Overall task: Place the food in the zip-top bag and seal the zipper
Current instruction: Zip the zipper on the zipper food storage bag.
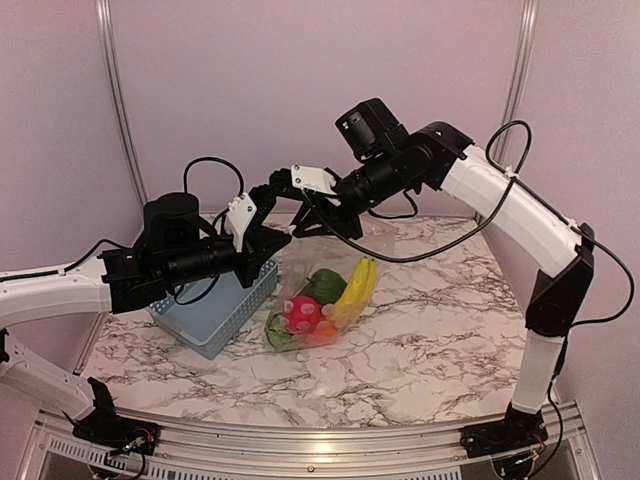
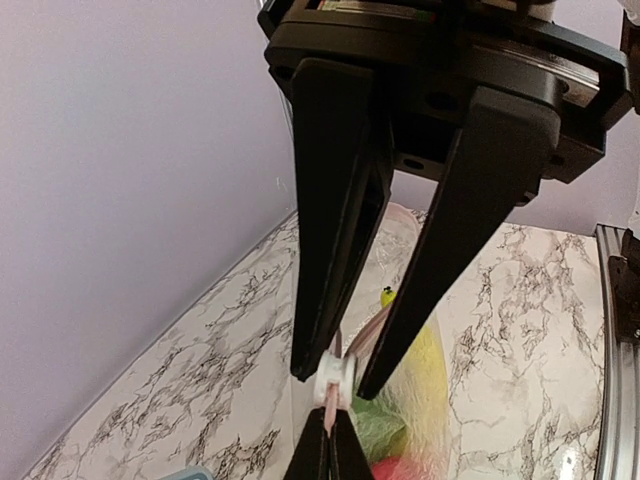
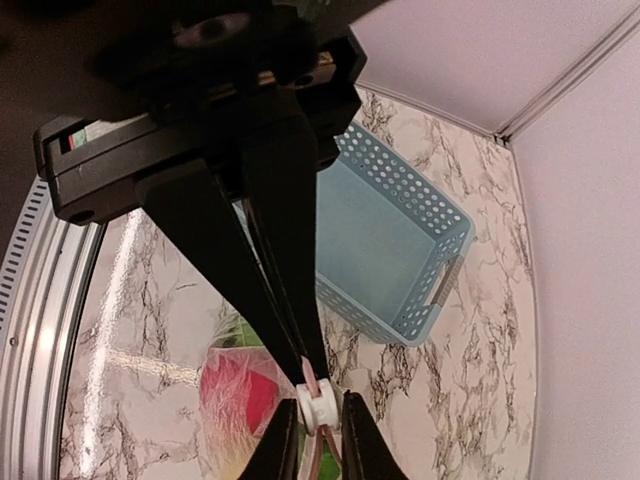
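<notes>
Left pincer (image 2: pixel 335 372) and right pincer (image 3: pixel 312 385) both clamp tight on the one zipper (image 2: pixel 362 338), while only the top view shows the whole bag (image 1: pixel 300 285) hanging to the desk (image 1: pixel 450 330), two bananas (image 1: pixel 355 290) inside, right of one basket (image 1: pixel 215 315).

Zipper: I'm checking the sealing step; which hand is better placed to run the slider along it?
Right: the right hand grips the white slider; the left hand pinches the zipper beside it, anchoring.
</notes>
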Motion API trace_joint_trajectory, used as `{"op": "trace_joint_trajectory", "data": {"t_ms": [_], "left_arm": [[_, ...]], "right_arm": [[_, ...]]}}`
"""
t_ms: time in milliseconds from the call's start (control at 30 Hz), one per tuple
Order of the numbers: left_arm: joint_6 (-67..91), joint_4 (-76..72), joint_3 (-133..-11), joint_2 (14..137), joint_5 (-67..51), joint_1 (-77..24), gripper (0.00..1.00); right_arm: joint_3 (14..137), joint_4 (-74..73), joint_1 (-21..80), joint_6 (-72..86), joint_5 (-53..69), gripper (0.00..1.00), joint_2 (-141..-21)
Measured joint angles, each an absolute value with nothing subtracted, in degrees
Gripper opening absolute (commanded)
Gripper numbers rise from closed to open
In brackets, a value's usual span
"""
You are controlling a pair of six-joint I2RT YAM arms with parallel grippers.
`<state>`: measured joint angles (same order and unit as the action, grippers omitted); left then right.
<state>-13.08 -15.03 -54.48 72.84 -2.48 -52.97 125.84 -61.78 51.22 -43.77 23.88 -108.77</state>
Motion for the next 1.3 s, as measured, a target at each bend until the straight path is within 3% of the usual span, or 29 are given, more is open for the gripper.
{"op": "trace_joint_trajectory", "data": {"t_ms": [267,900,1300], "left_arm": [[-13.1,-15.1,-54.5,72.8,-2.2,-52.9,0.0],[-12.4,-17.8,-51.1,71.7,1.2,-52.2,0.0],[-11.9,-17.7,-49.6,69.6,1.5,-50.8,0.0]], "right_arm": [[125.8,-61.5,51.2,-43.4,23.8,0.0,-108.9],[127.2,-67.2,45.9,-46.6,18.9,0.0,-109.6],[121.0,-68.8,39.8,-48.6,17.0,0.0,-105.3]]}}
